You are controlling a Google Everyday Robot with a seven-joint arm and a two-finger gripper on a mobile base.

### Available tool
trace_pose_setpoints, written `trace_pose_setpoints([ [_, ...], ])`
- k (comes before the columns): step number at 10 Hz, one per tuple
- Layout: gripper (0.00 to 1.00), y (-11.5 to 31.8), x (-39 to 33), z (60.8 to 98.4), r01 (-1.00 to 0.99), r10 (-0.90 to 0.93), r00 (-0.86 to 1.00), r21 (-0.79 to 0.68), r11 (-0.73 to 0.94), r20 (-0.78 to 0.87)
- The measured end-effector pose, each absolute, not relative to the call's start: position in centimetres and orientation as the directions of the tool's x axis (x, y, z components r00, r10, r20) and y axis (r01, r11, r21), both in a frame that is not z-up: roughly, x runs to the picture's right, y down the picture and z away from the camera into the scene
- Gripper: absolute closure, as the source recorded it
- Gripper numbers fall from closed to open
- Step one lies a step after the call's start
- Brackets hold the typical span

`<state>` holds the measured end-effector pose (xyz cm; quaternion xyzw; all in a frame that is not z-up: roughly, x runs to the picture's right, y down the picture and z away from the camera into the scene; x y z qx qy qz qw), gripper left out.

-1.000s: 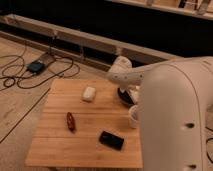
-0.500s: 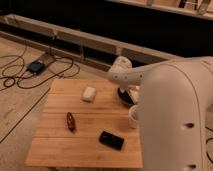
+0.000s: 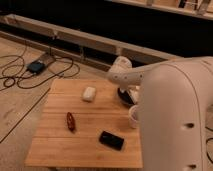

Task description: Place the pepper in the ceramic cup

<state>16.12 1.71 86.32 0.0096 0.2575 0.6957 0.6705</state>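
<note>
The dark red pepper (image 3: 70, 121) lies on the left part of the wooden table (image 3: 90, 150). The white ceramic cup (image 3: 132, 116) stands at the table's right edge, partly hidden behind my white arm (image 3: 170, 115). The arm's rounded joint (image 3: 121, 74) hangs over the table's far right corner. My gripper shows at the end of the arm; it is part open over the dark bowl. The pepper lies well to the left of the cup, with bare wood between them.
A flat black phone (image 3: 111, 140) lies near the front of the table. A small white case (image 3: 89, 93) sits at the back. A dark round bowl (image 3: 124, 96) is behind the cup, partly covered by the arm. Cables and a blue box (image 3: 36, 66) lie on the floor at left.
</note>
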Motion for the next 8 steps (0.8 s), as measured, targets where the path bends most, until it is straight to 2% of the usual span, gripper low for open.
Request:
trace_pose_setpoints([
  [4,0.36,1.8,15.3,86.4,-0.931,0.934,-0.092,0.363,0.043,-0.346],
  [8,0.36,1.7,7.8,84.8,-0.963,0.92,-0.031,0.257,0.076,-0.39],
])
